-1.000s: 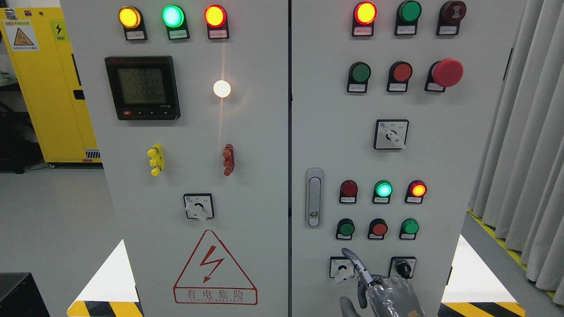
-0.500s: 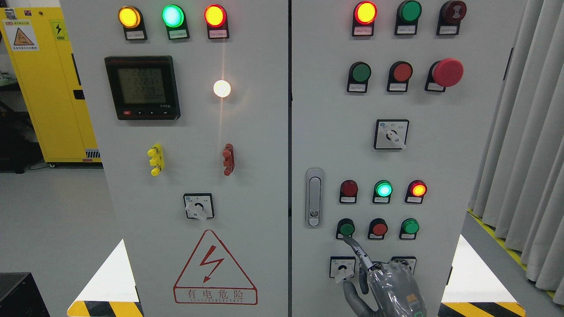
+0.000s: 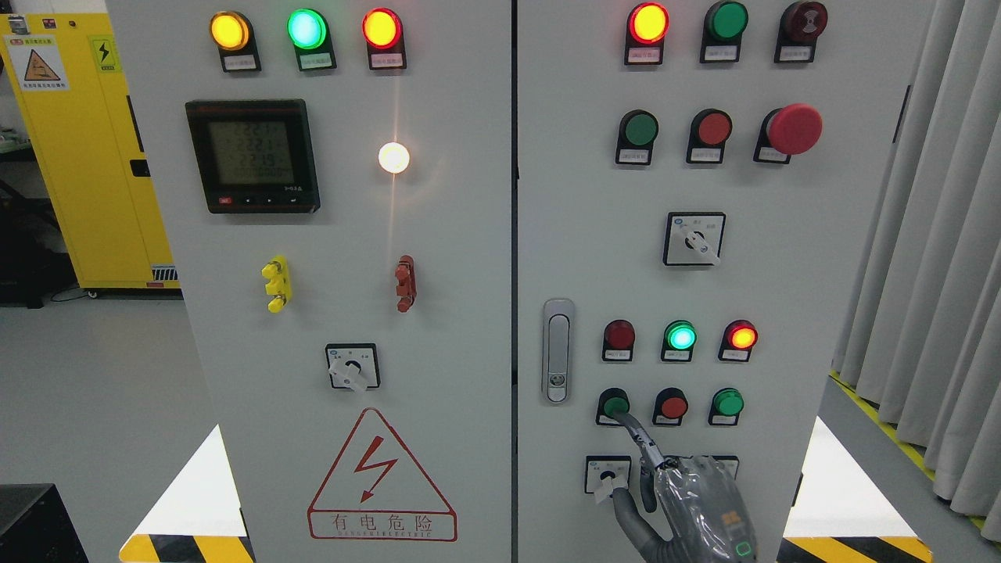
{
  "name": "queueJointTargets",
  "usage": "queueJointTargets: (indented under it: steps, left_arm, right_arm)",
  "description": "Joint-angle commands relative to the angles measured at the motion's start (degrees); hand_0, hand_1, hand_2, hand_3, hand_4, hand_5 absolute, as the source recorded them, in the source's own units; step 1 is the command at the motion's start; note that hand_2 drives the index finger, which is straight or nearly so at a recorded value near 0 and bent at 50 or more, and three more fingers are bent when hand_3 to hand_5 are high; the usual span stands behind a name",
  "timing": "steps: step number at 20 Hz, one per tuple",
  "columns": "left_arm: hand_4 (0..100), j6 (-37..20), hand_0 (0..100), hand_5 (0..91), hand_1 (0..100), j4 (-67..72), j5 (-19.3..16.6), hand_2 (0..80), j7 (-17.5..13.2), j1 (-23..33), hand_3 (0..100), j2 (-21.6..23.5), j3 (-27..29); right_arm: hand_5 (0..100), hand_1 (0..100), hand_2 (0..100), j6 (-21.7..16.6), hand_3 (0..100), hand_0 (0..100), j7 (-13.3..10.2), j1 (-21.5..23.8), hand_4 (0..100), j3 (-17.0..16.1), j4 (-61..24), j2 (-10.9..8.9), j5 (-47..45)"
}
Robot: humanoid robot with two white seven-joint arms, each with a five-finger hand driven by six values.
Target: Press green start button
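Right hand (image 3: 692, 508) comes up from the bottom edge, right of middle, wrapped in clear plastic. One finger (image 3: 637, 435) is stretched up and left, its tip touching the lower edge of the green button (image 3: 615, 405). The other fingers look curled back toward the palm and hold nothing; the thumb hangs low at the left of the hand.

The green button sits in the lower middle of the right door (image 3: 782, 274), leftmost in a row of three: a red button (image 3: 672, 406) is beside it and a second green button (image 3: 728, 402) is at the row's right end. Just above that row are three lamps: dark red lamp (image 3: 618, 335), lit green lamp (image 3: 680, 337), lit orange-red lamp (image 3: 741, 336). Below the row, a knob switch (image 3: 608, 475) sits just left of the hand; another switch to the right is mostly hidden behind the hand. A grey door latch (image 3: 557, 350) is left of the lamps.

Upper right of the frame has a big red mushroom button (image 3: 794, 128). The left door carries a meter screen (image 3: 252, 155) and a red warning triangle (image 3: 381, 477). A yellow cabinet (image 3: 86, 148) is at the far left and a grey curtain (image 3: 938, 234) at the far right.
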Motion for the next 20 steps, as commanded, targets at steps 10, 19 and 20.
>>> queueJointTargets:
  steps: [10,19,20]
  left_arm:
    - [0,0.0,12,0.0,56,-0.1,0.0,0.0,0.0,0.0,0,0.0,0.0]
    - [0,0.0,12,0.0,56,0.0,0.0,0.0,0.0,0.0,0,0.0,0.0]
    - [0,0.0,12,0.0,56,0.0,0.0,0.0,0.0,0.0,0,0.0,0.0]
  right_arm:
    - [100,89,0,0.2,93,68,1.3,-0.6,98,-0.2,0.9,0.0,-0.3]
    - [100,89,0,0.2,93,69,1.3,-0.7,98,-0.3,0.8,0.0,-0.4]
    - [100,89,0,0.1,93,69,1.3,-0.6,98,-0.5,0.8,0.0,-0.4]
